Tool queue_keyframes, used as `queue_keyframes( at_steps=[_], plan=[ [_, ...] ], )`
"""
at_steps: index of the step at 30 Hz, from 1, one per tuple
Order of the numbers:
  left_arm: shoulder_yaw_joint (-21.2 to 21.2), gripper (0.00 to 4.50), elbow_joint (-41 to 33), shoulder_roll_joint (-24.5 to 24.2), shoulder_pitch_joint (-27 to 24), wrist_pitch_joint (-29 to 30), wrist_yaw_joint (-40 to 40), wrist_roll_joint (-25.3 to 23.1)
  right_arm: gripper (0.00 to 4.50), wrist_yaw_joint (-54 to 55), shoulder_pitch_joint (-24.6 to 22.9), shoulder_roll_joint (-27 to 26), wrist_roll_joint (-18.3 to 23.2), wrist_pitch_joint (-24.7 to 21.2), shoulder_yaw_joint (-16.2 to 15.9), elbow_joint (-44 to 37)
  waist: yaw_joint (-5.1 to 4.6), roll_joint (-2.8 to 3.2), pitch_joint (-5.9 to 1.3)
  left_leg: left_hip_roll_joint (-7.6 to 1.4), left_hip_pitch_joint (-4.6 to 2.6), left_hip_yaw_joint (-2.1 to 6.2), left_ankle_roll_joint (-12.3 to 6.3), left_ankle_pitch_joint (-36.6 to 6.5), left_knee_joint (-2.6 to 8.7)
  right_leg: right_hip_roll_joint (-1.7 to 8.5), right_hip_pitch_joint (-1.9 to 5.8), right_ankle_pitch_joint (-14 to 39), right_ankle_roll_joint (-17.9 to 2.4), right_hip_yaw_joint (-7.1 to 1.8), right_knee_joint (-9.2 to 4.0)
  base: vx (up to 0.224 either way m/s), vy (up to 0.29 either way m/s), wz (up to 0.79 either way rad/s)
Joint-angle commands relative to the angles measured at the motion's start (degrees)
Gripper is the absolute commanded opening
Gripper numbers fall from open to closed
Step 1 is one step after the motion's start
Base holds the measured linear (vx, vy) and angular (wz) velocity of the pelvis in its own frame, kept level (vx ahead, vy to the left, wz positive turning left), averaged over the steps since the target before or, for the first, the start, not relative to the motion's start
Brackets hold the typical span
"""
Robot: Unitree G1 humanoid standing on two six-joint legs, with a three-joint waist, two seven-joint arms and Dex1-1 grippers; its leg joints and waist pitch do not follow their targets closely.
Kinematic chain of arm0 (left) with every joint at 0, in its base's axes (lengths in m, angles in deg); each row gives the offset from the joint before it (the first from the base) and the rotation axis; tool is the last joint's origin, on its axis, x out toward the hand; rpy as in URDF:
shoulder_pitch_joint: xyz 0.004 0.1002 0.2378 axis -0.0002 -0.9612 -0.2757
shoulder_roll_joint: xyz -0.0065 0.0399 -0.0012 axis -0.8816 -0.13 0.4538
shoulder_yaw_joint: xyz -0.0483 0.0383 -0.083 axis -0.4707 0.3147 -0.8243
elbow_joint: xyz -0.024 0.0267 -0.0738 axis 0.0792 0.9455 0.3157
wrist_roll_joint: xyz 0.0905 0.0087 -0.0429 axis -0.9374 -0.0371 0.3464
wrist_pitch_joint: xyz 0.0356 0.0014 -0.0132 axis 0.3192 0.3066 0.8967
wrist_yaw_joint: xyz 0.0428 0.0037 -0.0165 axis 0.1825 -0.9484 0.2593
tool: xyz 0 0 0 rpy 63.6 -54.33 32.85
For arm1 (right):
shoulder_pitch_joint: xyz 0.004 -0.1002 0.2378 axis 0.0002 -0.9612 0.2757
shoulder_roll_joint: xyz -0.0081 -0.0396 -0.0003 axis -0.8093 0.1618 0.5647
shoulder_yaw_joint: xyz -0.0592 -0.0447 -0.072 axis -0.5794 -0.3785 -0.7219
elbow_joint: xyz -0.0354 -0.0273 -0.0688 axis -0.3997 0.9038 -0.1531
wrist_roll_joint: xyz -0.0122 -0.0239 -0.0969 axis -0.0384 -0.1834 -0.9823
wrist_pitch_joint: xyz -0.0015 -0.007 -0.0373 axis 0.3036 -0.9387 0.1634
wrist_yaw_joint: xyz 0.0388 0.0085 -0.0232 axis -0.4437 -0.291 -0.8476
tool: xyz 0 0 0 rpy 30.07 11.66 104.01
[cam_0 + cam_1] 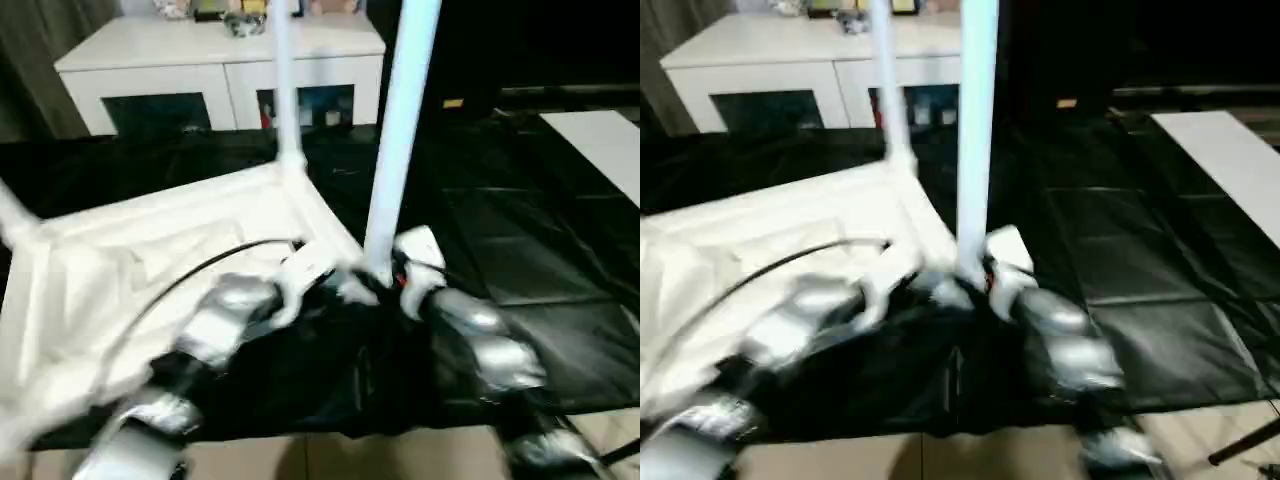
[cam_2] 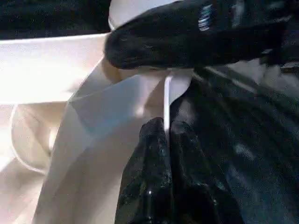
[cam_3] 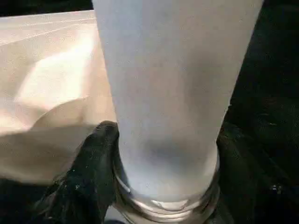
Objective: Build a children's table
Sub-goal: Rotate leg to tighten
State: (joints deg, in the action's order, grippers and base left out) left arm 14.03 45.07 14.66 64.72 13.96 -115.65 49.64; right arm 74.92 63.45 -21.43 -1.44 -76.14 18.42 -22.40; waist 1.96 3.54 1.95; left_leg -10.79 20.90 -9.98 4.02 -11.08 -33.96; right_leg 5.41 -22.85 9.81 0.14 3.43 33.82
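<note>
Centre frame, the right gripper [image 1: 385, 282] clasps the upright table leg [image 1: 398, 140] at its base by the tabletop [image 1: 150, 260] corner; the left gripper [image 2: 164, 135], pinched shut, steadies the rim. Keep the leg vertical while seating it.

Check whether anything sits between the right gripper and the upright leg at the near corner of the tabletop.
Nothing visible does. The right gripper is already around the base of the leg, which stands at the near corner of the tabletop. A black finger lies against it.
</note>
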Motion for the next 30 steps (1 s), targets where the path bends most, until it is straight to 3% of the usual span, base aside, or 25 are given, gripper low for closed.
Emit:
queue_keyframes(
  at_steps=[1, 4, 7, 10, 11, 13, 15, 19, 20, 22, 23, 25, 27, 30],
  plan=[
    [-4.12, 0.0, 6.43, 0.7, 1.01, -0.68, 10.39, -0.55, 2.68, 10.05, -0.33, -2.14, -3.34, -1.31, 1.34, 7.05, -0.05, -0.92, -2.69, -1.11, -0.26, 0.61, -0.13, -17.18, 4.87, 2.49, 1.76, 23.2, -8.37, -1.69, -5.2, 0.0, 0.0, 0.0],
    [-3.92, 0.0, 7.92, 1.13, 1.79, -1.88, 10.72, -0.82, 2.68, 11.16, 0.92, -3.51, -4.41, -0.87, 0.22, 8.3, 0.12, -0.98, -2.78, -0.99, -0.21, 0.64, -0.68, -17.2, 4.86, 2.61, 1.86, 24.45, -7.71, -1.68, -5.38, 0.0, 0.0, 0.0],
    [-3.19, 0.0, 7.73, 0.77, 1.62, -3.62, 8.56, -1.11, 3.38, 7.58, 0.84, -4.1, -2.96, 1.49, 0.88, 6.93, 0.2, -1.01, -2.69, -1.17, 0.01, 0.68, -1.59, -17.73, 4.98, 2.67, 1.92, 24.98, -6.96, -1.63, -5.49, 0.0, 0.0, 0.0],
    [-1.46, 0.0, 6.54, -0.16, 0.65, -5.9, 3.78, -1.19, 3.44, 5.51, 0.98, -2.97, -3.47, 4.83, -0.14, 5.63, 0.13, -0.98, -2.74, -1.16, 0.23, 0.83, -1.6, -18.12, 5.08, 2.71, 2.07, 25.89, -6.36, -1.57, -5.54, 0.0, 0.0, 0.0],
    [-0.71, 0.0, 5.57, -0.77, -0.03, -5.56, 2.06, -1.0, 3.58, 3.81, 1.41, -2.25, -2.39, 5.59, 0.29, 5.44, -0.04, -1.06, -2.82, -1.26, 0.64, 0.97, -1.65, -17.14, 5.2, 2.73, 2.36, 24.86, -6.32, -1.48, -5.28, 0.0, 0.0, 0.0],
    [-0.16, 0.0, 5.03, -1.24, -0.4, -6.15, 0.73, -0.97, 3.8, 1.69, 1.58, -1.85, -1.24, 5.46, 0.62, 5.12, 0.02, -1.11, -2.78, -1.26, 0.14, 0.65, -2.02, -17.38, 4.95, 2.71, 1.86, 24.49, -7.24, -1.64, -5.52, 0.0, 0.0, 0.0],
    [0.41, 0.0, 3.82, -2.04, -1.14, -6.29, -1.31, -0.77, 3.9, -2.37, 1.5, -0.53, -0.01, 5.21, 0.49, 3.9, 0.24, -1.17, -2.9, -1.4, 0.39, 0.68, -2.92, -15.98, 4.91, 2.83, 2.25, 22.47, -8.18, -1.69, -5.18, 0.0, 0.0, 0.0],
    [2.74, 0.0, 0.33, -4.87, -3.75, -9.52, -10.2, 0.26, 3.9, -14.49, 0.5, 5.3, 0.11, 4.76, -2.34, 0.05, 0.83, -1.14, -3.11, -1.64, 0.38, 0.34, -4.34, -11.86, 4.56, 2.67, 2.45, 15.53, -10.55, -1.7, -4.45, 0.0, 0.0, 0.0],
    [3.7, 0.0, -3.12, -6.39, -5.94, -9.76, -16.49, 2.55, 3.9, -23.98, -0.93, 9.51, 2.05, 5.38, -4.12, -4.34, 0.93, -0.99, -3.09, -1.67, 0.38, 0.33, -4.57, -11.64, 4.56, 2.7, 2.52, 15.01, -10.88, -1.68, -4.39, 0.0, 0.0, 0.0],
    [4.09, 0.0, -4.84, -7.14, -6.8, -9.3, -18.92, 3.46, 3.9, -28.48, -1.79, 11.58, 3.07, 5.74, -5.03, -6.64, 1.43, -1.18, -3.16, -1.88, 0.32, 0.27, -5.43, -11.08, 4.41, 2.73, 2.71, 13.14, -11.64, -1.72, -3.97, 0.0, 0.0, 0.0],
    [4.63, 0.0, -7.07, -8.24, -7.74, -8.35, -21.77, 4.34, 3.9, -33.58, -3.03, 14.34, 3.81, 7.04, -6.23, -9.31, 2.01, -0.98, -3.21, -2.12, 0.11, 0.14, -6.03, -9.95, 4.29, 2.77, 2.48, 11.29, -12.51, -1.85, -3.79, 0.0, 0.0, 0.0],
    [5.34, 0.0, -9.93, -9.94, -8.77, -6.92, -25.13, 5.32, 3.9, -38.33, -4.37, 17.83, 4.06, 7.18, -7.49, -11.99, 2.22, -1.01, -3.21, -2.18, 0.31, 0.16, -6.34, -8.63, 4.22, 2.56, 2.68, 8.96, -13.17, -1.75, -3.27, 0.0, 0.0, 0.0],
    [5.73, 0.0, -11.68, -10.98, -9.43, -6.08, -27.21, 6.02, 3.9, -41.05, -5.0, 19.36, 5.06, 6.3, -7.71, -13.63, 2.66, -0.78, -3.31, -2.3, -0.08, 0.08, -6.22, -8.58, 4.1, 2.53, 2.5, 7.62, -14.0, -1.88, -3.12, 0.0, 0.0, 0.0],
    [6.35, 0.0, -14.65, -13.05, -10.57, -4.88, -30.45, 6.92, 3.9, -46.47, -6.01, 21.73, 7.62, 4.25, -7.82, -16.8, 2.81, -0.89, -3.12, -2.23, -0.08, 0.05, -5.96, -10.19, 4.25, 2.43, 2.58, 8.28, -14.16, -1.82, -3.13, 0.0, 0.0, 0.0]
  ],
)
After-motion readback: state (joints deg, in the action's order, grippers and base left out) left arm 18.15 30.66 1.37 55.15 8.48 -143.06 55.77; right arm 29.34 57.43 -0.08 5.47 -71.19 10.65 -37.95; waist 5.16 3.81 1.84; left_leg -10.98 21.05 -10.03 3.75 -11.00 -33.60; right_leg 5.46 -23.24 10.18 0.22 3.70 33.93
